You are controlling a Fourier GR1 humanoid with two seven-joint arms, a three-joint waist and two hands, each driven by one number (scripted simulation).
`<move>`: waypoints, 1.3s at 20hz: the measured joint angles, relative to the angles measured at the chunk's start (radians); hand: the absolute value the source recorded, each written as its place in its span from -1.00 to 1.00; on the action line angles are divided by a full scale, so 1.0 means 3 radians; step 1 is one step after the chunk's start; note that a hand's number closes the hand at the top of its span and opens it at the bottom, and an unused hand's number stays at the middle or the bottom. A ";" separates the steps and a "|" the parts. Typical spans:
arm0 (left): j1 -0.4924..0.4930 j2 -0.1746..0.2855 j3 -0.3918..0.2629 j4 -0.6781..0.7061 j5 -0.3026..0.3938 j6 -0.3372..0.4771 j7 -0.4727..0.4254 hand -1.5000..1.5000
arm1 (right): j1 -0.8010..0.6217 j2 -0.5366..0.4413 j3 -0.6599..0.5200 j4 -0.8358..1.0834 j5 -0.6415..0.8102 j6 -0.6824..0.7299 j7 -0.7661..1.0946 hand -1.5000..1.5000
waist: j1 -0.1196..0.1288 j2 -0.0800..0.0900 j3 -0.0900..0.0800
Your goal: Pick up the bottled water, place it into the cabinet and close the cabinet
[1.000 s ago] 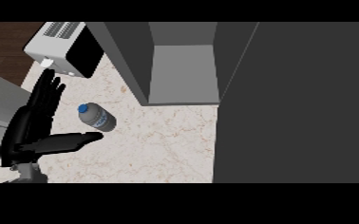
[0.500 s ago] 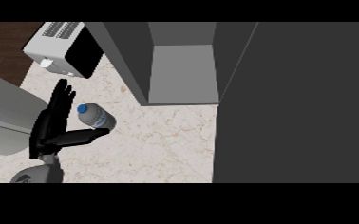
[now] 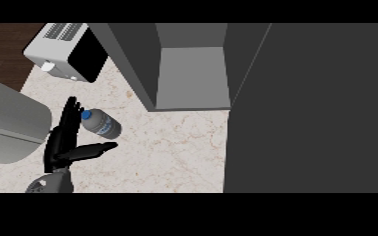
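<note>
Head view gives me everything at this moment, and the biggest thing in it is the broad dark grey flat door panel, which fills the right side from top to bottom. Next to it, at the upper middle, stands the dark grey box-shaped cabinet. It is open toward me, and I can see a paler grey inner floor and side walls. Under both spreads the beige, faintly veined marble counter. A pale grey shape cuts in at the left edge, and I cannot tell what it is. The white slotted toaster with a black side face sits on the counter's upper left corner, well apart from the cabinet opening. Lower left, a grey forearm comes up from the bottom edge and carries the black left hand. Its fingers are straight and point up the view, and its thumb is spread out to the right, so the hand is splayed and clamped on nothing. The small clear plastic water bottle with a pale label stands upright on the counter, outside the cabinet and to the left of it. It sits in the crook between those fingers and the thumb, with its blue cap on top, just beside the fingers. I cannot tell whether they touch it.
</note>
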 measured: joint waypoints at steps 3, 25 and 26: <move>-0.0160 0.0028 0.0046 0.0398 0.0071 -0.0174 -0.0181 -1.00 | 0.0055 -0.0022 0.0005 -0.0001 0.0003 0.0007 -0.0047 -1.00 | -0.0016 0.0004 -0.0002; -0.0960 0.0102 0.0389 0.2162 0.0376 -0.0724 -0.1173 1.00 | 0.0210 -0.0111 0.0007 0.0006 0.0019 -0.0008 -0.0218 -1.00 | -0.0010 0.0012 -0.0003; -0.0950 0.0049 0.0369 0.2190 0.0352 -0.0702 -0.1278 1.00 | 0.0217 -0.0113 0.0003 0.0013 0.0020 -0.0003 -0.0237 -1.00 | -0.0014 0.0012 -0.0002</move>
